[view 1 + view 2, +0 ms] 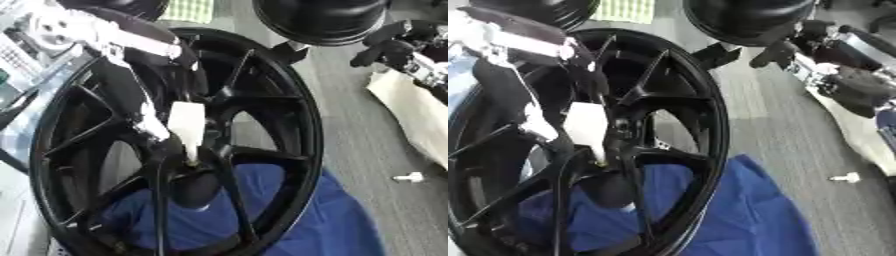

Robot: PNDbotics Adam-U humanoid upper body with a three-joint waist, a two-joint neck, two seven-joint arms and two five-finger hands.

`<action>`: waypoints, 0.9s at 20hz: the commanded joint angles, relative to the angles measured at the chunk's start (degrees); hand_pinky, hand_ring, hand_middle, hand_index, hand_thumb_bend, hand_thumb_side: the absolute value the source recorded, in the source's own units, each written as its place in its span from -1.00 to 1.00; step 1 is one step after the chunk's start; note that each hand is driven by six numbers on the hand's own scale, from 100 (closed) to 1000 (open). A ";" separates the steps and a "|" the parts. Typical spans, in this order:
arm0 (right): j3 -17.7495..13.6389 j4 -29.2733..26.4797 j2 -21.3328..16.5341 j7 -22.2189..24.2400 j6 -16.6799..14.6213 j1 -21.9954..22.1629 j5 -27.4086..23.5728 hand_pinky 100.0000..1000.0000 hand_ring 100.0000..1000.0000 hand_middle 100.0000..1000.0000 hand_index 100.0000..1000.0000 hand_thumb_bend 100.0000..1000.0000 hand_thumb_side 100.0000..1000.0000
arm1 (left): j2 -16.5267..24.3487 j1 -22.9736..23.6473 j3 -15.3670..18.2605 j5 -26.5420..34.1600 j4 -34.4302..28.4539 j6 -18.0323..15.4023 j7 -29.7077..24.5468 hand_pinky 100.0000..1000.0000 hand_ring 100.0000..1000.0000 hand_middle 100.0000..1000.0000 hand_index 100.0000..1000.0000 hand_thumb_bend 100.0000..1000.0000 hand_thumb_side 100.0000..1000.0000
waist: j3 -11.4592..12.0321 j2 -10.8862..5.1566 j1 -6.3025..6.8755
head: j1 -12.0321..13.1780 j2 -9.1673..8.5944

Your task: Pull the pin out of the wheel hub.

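A: Where the spokes meet, the wheel hub [194, 162] is seen left of centre in the left eye view, inside the black wheel [297, 125], which is tilted and cut off at the bottom edge.

B: Pin located?

A: A pale tapered piece, taken as the pin [186, 127], is seen standing at the hub with its narrow end down against the centre. Whether that tip is seated in the bore or clear of it cannot be told; the region is blurred.

B: Left hand?

A: The left hand [156, 129] is brought in from the upper left, across the spokes. Its fingers [168, 145] are seen just beside the pin, apparently closed on it, but the contact is partly hidden by the spokes and smeared. The thumb cannot be separated from the dark spokes.

B: Right hand?

A: The right hand [776, 52] is seen at the upper right, well apart from the wheel. Its finger state cannot be told; only dark blurred shapes are made out.

B: Surroundings?

A: A blue cloth [306, 220] is laid under the wheel on the grey worktop [359, 150]. A small white part [409, 176] is lying on the worktop to the right, too small to identify. A round black object [319, 20] is cut off at the top edge.
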 commanded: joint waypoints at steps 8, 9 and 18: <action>-0.90 -0.27 -0.76 0.19 -0.06 -0.67 -0.24 0.90 0.43 0.04 0.41 -1.00 -0.30 | -0.08 -1.61 -0.65 -2.49 -1.70 1.75 -0.31 0.56 0.45 0.27 0.54 0.15 -0.38 | 0.18 -0.73 -0.22 | -2.08 -2.54; -0.87 -0.24 -0.72 0.24 -0.02 -0.70 -0.22 0.90 0.43 0.04 0.41 -1.00 -0.30 | -0.13 -1.66 -0.69 -2.67 -1.90 1.72 -0.31 0.56 0.44 0.27 0.52 0.14 -0.38 | 0.24 -0.71 -0.21 | -2.23 -2.79; -0.96 -0.14 -0.67 0.32 -0.01 -0.80 -0.19 0.90 0.43 0.04 0.41 -1.00 -0.30 | 0.10 -1.72 -1.86 -5.83 -3.43 0.71 -0.31 0.52 0.37 0.14 0.42 0.00 -0.47 | 0.42 -0.57 -0.15 | -1.99 -3.17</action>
